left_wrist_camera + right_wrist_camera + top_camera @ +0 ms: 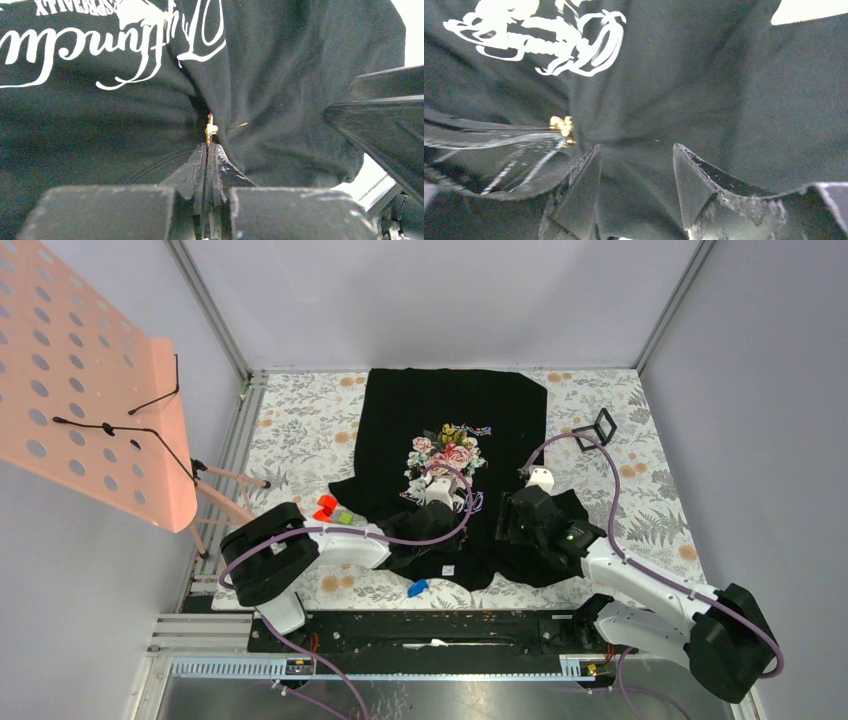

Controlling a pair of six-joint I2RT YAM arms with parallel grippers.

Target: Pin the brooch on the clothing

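The black T-shirt (455, 405) with pink roses and white script lies in the middle of the floral cloth, its lower part bunched up. My left gripper (440, 502) is shut on the tiny golden brooch (210, 129), whose tip touches a raised fold of the shirt (280, 100). The left gripper (210, 149) has its fingers pressed together. My right gripper (512, 517) hovers over the shirt with nothing between its partly open jaws. The brooch (562, 126) also shows just left of the right gripper (634, 156).
Red (325, 506) and green (345, 517) blocks lie left of the shirt and a small blue piece (418, 588) lies near its hem. A black clip (598, 427) stands at the right. A pink perforated board (90, 380) leans at the left.
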